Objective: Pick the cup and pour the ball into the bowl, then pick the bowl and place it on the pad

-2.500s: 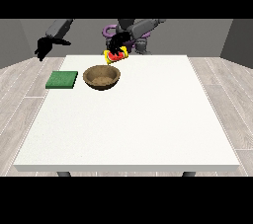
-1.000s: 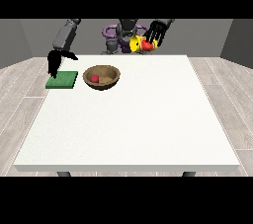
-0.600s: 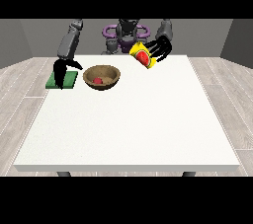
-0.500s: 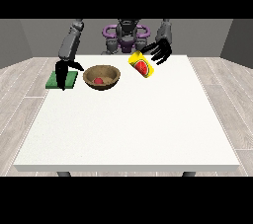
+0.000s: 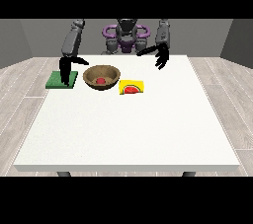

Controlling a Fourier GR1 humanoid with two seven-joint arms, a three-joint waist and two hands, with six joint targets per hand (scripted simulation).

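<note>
Lying on its side: the yellow cup (image 5: 131,87) rests on the white table (image 5: 133,129), just beside the bowl at its 4 o'clock, red mark facing the camera.
Change since half a second ago: the cup was at the fingers of the hand at the view's right, above the table; it is now down on the tabletop, apart from that hand.
Hand at the view's right: the hand (image 5: 160,58) hangs in the air near the table's far edge, at about 1 o'clock from the cup, fingers spread and pointing down, holding nothing.
Change in that hand: it has moved slightly down and toward the camera and is empty.
Hand at the view's left: the hand (image 5: 66,65) sits over the green pad, fingers straight and pointing down, thumb stretched toward the bowl; whether the fingertips touch the pad I cannot tell.
Change in that hand: it stays nearly where it was half a second ago.
Bowl: the brown bowl (image 5: 102,77) stands upright on the table, at 3 o'clock from the pad and just beside it.
Bowl contents: the red ball (image 5: 101,81) lies at the bottom of the bowl.
Cup contents: nothing is visible inside from this angle.
Pad: the green pad (image 5: 62,80) lies flat near the table's far left corner, with no bowl on it.
</note>
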